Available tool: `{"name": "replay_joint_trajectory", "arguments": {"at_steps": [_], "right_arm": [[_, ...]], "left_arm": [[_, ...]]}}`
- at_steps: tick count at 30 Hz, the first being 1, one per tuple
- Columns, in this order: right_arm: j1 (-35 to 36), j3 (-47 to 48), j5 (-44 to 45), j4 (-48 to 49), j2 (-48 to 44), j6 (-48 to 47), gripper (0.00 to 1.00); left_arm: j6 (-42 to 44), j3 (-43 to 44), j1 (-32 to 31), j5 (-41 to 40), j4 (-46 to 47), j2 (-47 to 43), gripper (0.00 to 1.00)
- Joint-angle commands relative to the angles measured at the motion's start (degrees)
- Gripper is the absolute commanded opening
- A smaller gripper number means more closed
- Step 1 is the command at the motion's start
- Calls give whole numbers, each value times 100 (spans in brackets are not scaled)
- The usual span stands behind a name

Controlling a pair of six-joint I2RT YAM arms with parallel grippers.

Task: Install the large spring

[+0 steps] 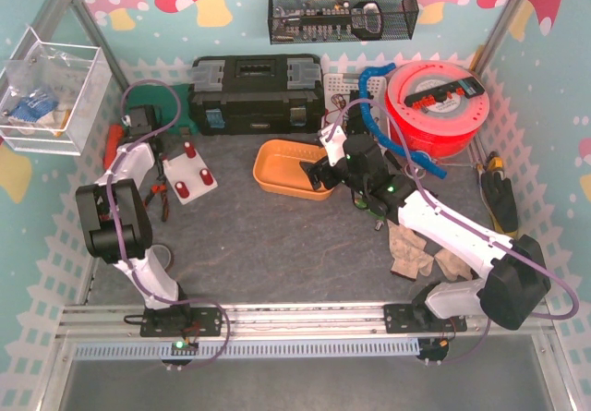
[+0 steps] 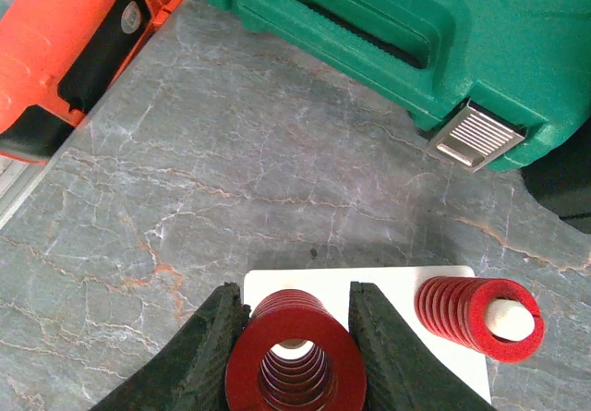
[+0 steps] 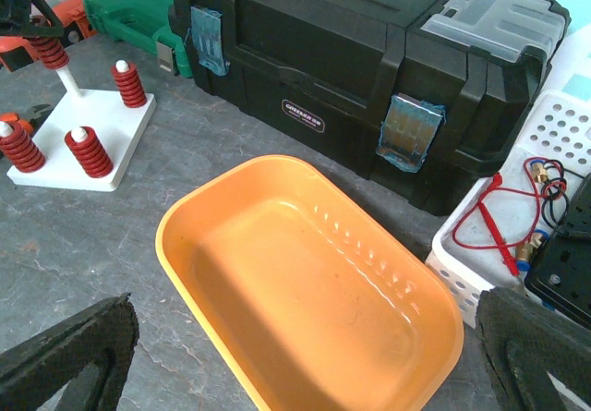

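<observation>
Filling the bottom of the left wrist view, the large red coil spring (image 2: pixel 295 326) is sitting clamped between the two black padded fingers (image 2: pixel 199 369) of the left gripper (image 2: pixel 297 298). Its open end is facing the lens, and a pale peg tip is showing down its bore. Under it, the flat white base plate (image 2: pixel 379 282) is lying on the grey marbled tabletop (image 2: pixel 231 171). At the lower right a smaller red spring (image 2: pixel 466 314) is resting over a white peg. A green plastic case (image 2: pixel 443 42) with a metal latch is occupying the upper right, and an orange and black object (image 2: pixel 55 51) the upper left.

In the upper left of the right wrist view, the gripped spring is sitting high on the tall white peg (image 3: pixel 67 82), with bare peg showing below it. The right gripper (image 3: pixel 305 332) is hanging with its fingers spread wide apart, holding nothing, above the rectangular orange plastic tray (image 3: pixel 295 282). A black plastic toolbox (image 3: pixel 351 69) is lying behind the tray, and a white perforated basket (image 3: pixel 554 134) is standing at the right edge.
</observation>
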Motion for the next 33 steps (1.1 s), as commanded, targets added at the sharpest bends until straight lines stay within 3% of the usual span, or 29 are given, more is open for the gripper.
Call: {"name": "replay_joint_trajectory", "arguments": {"at_steps": [1, 10, 19, 25, 27, 30, 31, 33], "right_arm": [[-13, -29, -34, 23, -79, 69, 99], [-11, 20, 55, -29, -161, 104, 99], [-8, -56, 256, 88, -335, 226, 99], [-13, 22, 1339, 236, -346, 747, 98], [-22, -56, 1544, 425, -374, 698, 97], [-37, -197, 1946, 625, -458, 469, 98], [-64, -317, 2063, 711, -503, 406, 98], [-192, -568, 2265, 908, -599, 264, 99]], "left_arm": [[23, 97, 51, 36, -103, 87, 11], [-159, 101, 52, 226, -50, 319, 36], [-240, -66, 49, 340, -15, -51, 60], [-435, -307, 43, 864, -23, -798, 71], [-526, -484, 17, 1036, -8, -1174, 82], [-541, -782, -31, 1263, 28, -1767, 87], [-545, -906, -39, 1317, 29, -1956, 97], [-540, -1105, -96, 1402, 50, -2300, 99]]}}
